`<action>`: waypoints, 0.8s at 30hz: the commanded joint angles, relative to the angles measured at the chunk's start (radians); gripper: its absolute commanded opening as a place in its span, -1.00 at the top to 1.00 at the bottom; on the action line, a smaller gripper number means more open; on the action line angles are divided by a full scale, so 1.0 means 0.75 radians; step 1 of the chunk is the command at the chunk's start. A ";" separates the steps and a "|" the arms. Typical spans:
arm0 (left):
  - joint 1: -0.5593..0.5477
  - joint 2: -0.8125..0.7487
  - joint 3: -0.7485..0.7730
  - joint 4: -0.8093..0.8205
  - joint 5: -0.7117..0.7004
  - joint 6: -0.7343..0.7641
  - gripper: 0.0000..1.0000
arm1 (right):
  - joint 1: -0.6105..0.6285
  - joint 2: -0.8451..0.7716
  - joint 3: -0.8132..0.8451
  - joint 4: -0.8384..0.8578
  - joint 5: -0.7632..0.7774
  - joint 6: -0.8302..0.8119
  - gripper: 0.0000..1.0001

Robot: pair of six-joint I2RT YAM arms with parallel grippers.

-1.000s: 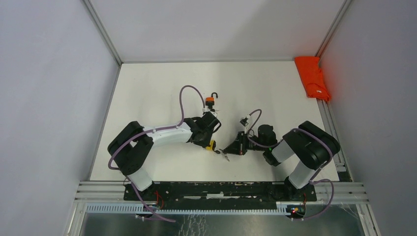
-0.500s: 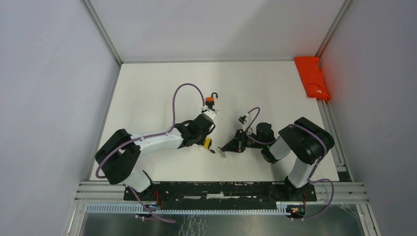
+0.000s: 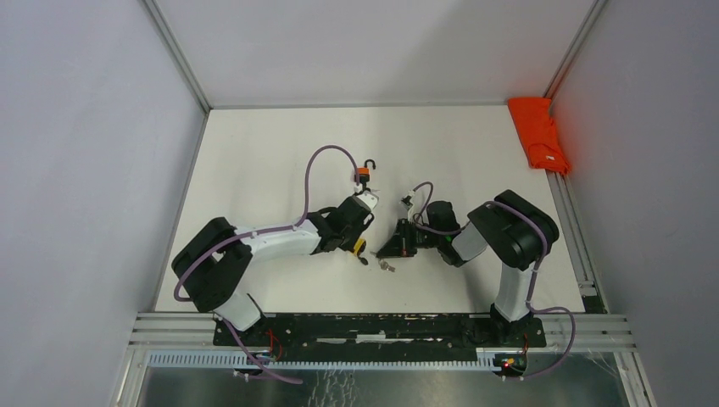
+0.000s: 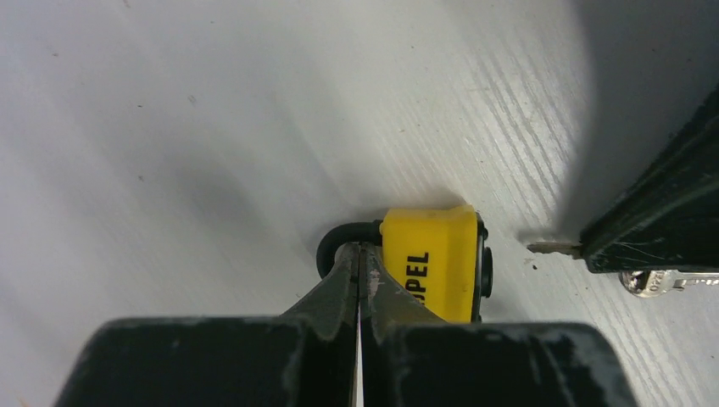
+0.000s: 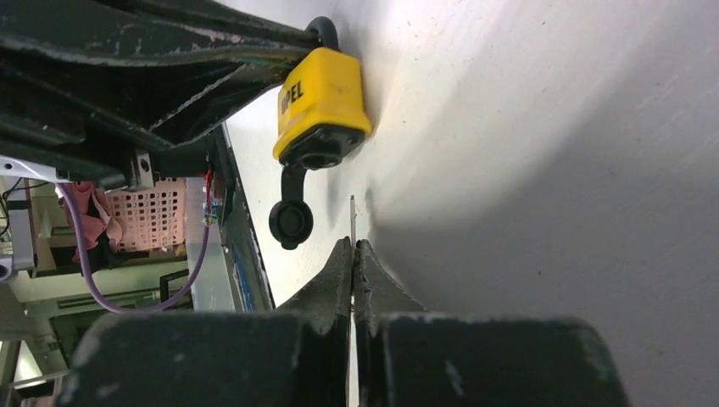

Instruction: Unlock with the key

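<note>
yellow padlock (image 4: 432, 263) gripped, key just short of it
steel key (image 5: 353, 216) was pinched between the closed fingers of the right gripper (image 5: 353, 254), its blade pointing at the lock's keyhole end, near it but apart. the padlock lay on the white table (image 3: 254, 161) between the two arms, and the left gripper (image 4: 358, 275) was clamped on its black shackle (image 4: 335, 242). the lock's black dust cap (image 5: 291, 222) hung open. spare keys (image 4: 657, 281) lay beside the right gripper. an orange padlock (image 3: 363, 174) sat farther back, and an orange cloth (image 3: 537, 133) lay in the far right corner.
</note>
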 commanded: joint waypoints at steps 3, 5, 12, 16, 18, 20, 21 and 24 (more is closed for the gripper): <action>0.004 0.018 0.016 0.075 0.112 -0.056 0.96 | 0.024 0.046 0.052 0.033 -0.034 0.007 1.00; 0.003 0.028 0.023 0.075 0.115 -0.051 0.96 | 0.027 0.050 0.043 0.092 -0.038 0.044 1.00; 0.003 0.028 0.034 0.069 0.117 -0.054 0.96 | 0.032 0.019 -0.031 0.294 -0.061 0.201 1.00; 0.003 0.023 0.029 0.069 0.118 -0.056 0.96 | 0.032 0.012 -0.057 0.313 -0.052 0.230 1.00; 0.003 0.024 0.028 0.065 0.121 -0.061 0.96 | 0.032 0.016 -0.061 0.310 -0.041 0.238 1.00; 0.003 0.020 0.030 0.059 0.123 -0.065 0.96 | 0.032 0.024 -0.063 0.310 -0.031 0.245 1.00; 0.004 0.016 0.029 0.059 0.122 -0.064 0.96 | 0.032 0.031 -0.060 0.315 -0.029 0.252 1.00; 0.004 0.002 0.024 0.058 0.117 -0.065 0.96 | 0.032 0.059 -0.059 0.383 -0.020 0.301 1.00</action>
